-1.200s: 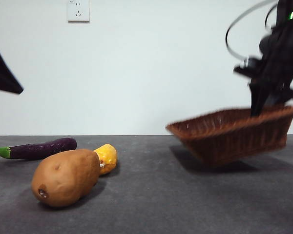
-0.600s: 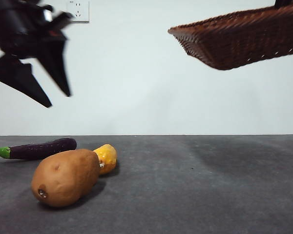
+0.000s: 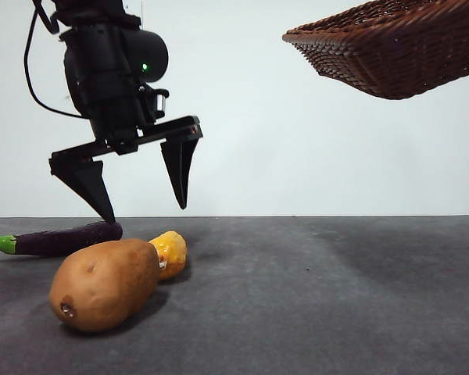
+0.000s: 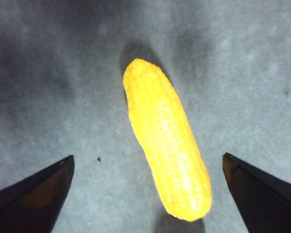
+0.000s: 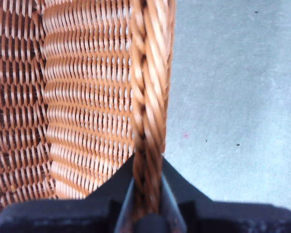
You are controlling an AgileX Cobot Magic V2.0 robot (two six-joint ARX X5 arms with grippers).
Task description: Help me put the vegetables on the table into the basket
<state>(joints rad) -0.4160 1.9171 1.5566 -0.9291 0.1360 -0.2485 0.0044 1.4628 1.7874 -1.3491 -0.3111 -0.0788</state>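
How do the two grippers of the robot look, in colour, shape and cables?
The left gripper is matte black: two flat triangular jaws tapering to points hang from a crossbar. Above sits a bulky black housing with a small green light, and a thin black cable loops beside it. The right gripper shows only black angular jaw bases.

Black arm, bulky rounded wrist housing, small green light, looping black cable, hand [image 3: 144,199] with 2 pointed wedge fingers

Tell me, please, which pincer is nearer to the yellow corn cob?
The left pincer: it hangs open just above the corn cob, jaws on either side. The right pincer is far off, holding the basket in the air.
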